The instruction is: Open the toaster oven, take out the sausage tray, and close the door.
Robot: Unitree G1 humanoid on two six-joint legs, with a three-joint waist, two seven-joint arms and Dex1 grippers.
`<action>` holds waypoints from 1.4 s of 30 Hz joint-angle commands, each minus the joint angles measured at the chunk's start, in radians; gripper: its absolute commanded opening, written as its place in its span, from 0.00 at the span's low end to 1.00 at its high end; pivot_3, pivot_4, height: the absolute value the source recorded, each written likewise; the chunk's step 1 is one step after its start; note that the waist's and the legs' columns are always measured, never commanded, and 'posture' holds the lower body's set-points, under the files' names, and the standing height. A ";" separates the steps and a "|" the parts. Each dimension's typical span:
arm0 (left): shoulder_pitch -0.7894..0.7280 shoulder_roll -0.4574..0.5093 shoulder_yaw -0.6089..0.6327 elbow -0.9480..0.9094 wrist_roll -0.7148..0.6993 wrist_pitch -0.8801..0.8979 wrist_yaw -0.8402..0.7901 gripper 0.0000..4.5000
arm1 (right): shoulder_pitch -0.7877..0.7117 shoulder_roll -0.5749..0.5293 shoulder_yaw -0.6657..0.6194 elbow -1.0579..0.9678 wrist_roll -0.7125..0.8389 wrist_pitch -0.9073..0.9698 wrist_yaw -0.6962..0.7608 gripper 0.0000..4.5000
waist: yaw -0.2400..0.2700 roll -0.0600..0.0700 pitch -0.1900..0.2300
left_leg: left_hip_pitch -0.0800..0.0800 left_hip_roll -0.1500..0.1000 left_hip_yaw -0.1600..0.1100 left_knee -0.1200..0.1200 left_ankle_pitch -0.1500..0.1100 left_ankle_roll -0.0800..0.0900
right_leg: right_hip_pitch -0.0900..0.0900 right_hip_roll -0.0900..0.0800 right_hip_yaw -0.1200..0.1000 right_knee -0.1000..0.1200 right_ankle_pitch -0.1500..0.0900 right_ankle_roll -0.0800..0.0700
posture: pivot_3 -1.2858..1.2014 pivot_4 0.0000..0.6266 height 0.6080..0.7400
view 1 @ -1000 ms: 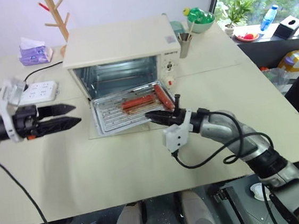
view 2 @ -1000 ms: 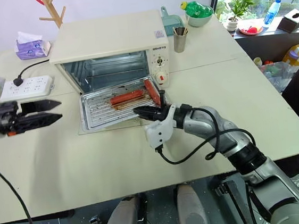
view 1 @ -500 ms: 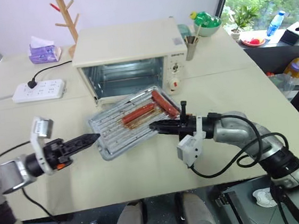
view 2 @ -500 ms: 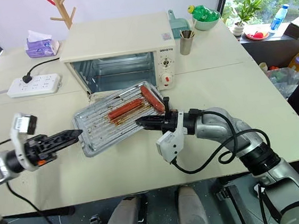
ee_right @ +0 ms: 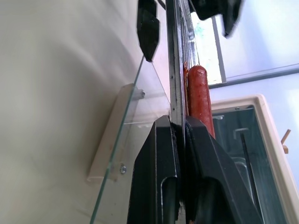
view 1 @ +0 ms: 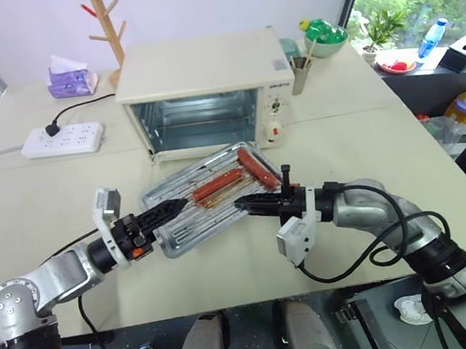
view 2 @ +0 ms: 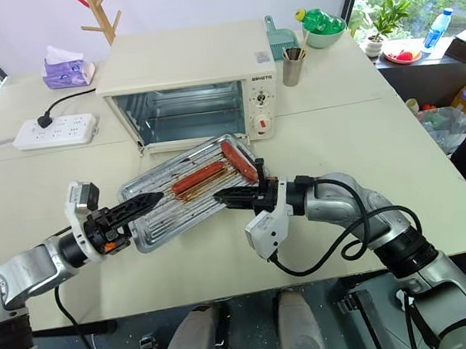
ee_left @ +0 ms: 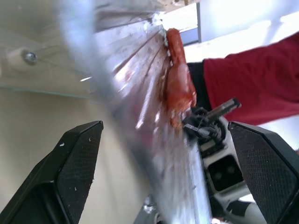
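The sausage tray (view 1: 210, 198) is gripped at its right edge by the right gripper (view 1: 242, 202), jaws clamped. The left gripper (view 1: 172, 207), jaws wide apart, straddles the tray's left edge above the lowered door (ee_right: 122, 135).

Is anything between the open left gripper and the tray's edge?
Nothing visible. The left gripper is open at the near left edge of the tray, with one finger on each side of the rim, and the right gripper holds the opposite edge.

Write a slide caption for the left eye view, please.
Right gripper pinches the sausage tray out of the open toaster oven; open left gripper at its other edge.
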 commanded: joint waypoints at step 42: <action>0.432 -0.256 0.257 -0.353 -0.044 -0.371 0.038 0.00 | 0.283 -0.111 -0.325 -0.119 0.550 0.520 0.110 0.70 | 0.001 -0.001 -0.001 | -0.001 0.004 0.004 -0.001 -0.002 0.004 | 0.003 -0.001 0.001 -0.011 -0.002 -0.003 | 0.52 0.24 1.00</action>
